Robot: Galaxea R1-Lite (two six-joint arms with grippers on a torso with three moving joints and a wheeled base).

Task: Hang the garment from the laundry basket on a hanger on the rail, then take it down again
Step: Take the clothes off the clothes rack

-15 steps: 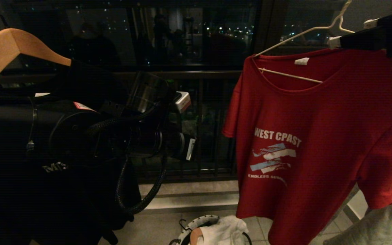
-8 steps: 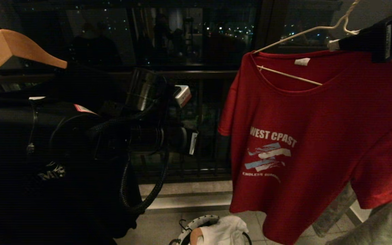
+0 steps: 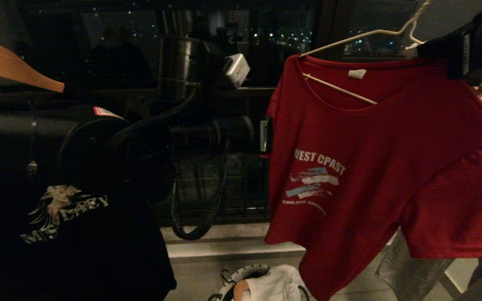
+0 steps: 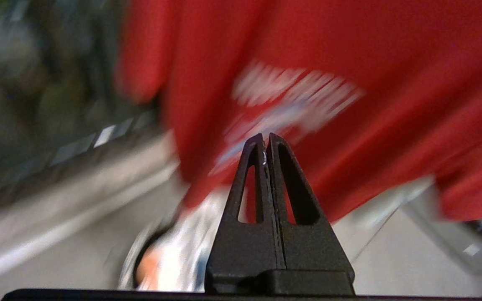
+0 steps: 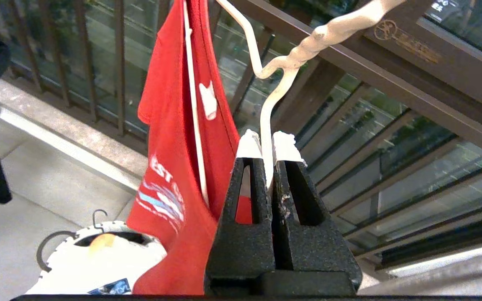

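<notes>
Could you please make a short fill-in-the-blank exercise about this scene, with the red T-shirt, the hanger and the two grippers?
1. The right gripper is shut on the wire of the cream-white ____.
2. The red T-shirt hangs on the hanger, above the floor, not inside the laundry ____.
3. The left gripper is ____ and holds nothing.
4. A white garment lies in the ____.

Missing words: hanger; basket; shut; basket
</notes>
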